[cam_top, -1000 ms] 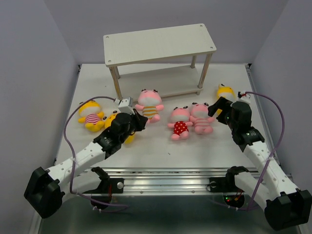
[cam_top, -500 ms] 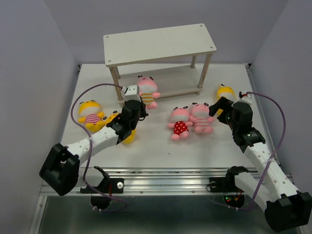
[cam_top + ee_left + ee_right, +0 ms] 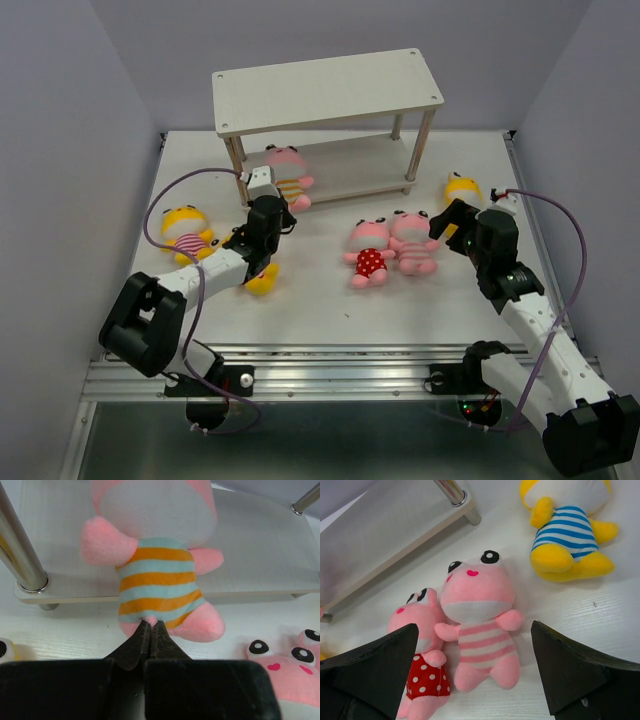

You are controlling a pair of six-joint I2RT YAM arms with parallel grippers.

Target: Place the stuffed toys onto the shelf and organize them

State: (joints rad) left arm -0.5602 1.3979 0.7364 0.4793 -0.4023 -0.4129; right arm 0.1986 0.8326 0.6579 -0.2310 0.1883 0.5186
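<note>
From above, we see the pale two-tier shelf (image 3: 330,95) at the far side of the table (image 3: 330,300), its top board bare. We count six soft toys, three pink and three yellow. The yellow-striped pink toy (image 3: 287,172) lies at the left front edge of the lower board, with the left gripper (image 3: 278,192) at its feet. A yellow toy with pink stripes (image 3: 185,232) lies to the left, and a second yellow toy (image 3: 262,278) is half hidden under the left arm. The red-dotted pink toy (image 3: 368,250) and the pink-striped pink toy (image 3: 413,240) lie touching mid-table, and the blue-striped yellow toy (image 3: 462,190) lies at the right. The right gripper (image 3: 447,218) hangs near these last three. In the left wrist view, the fingers are pinched together on the striped toy's bottom seam between its legs; its head rests over the lower board, beside a metal leg (image 3: 20,555). In the right wrist view, the fingers are spread wide and hold nothing, with the pink-striped toy on the table below them.
</note>
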